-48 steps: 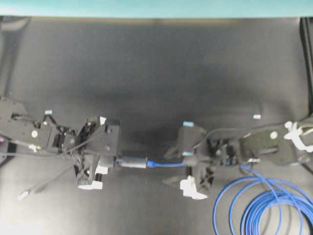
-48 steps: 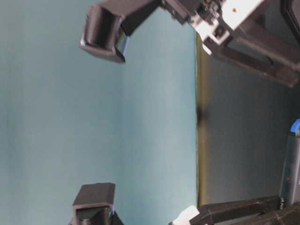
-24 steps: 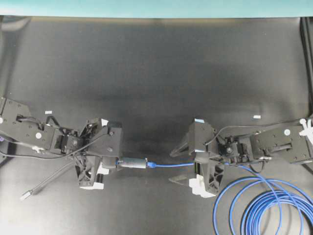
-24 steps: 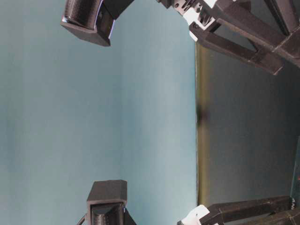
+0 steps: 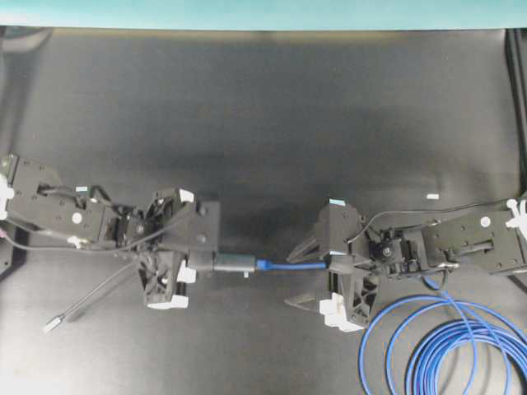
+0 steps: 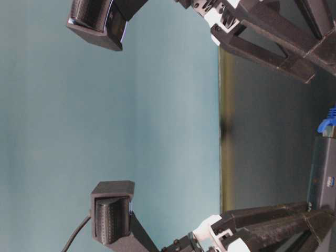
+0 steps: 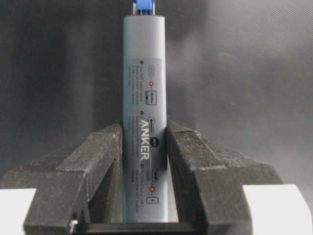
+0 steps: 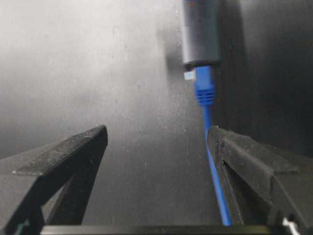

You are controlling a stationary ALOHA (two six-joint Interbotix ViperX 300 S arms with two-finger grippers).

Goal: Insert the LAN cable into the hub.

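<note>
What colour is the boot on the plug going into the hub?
Bright blue, like the LAN cable itself; it shows best in the right wrist view at the hub end.

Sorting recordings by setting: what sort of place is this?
Probably a lab robot workbench: a black matte tabletop against a plain teal backdrop, two black robot arms, and only a slim grey metallic hub and coiled bright-blue LAN cable.

black tabletop (image 5: 263, 107), teal wall (image 6: 105, 126)
</note>
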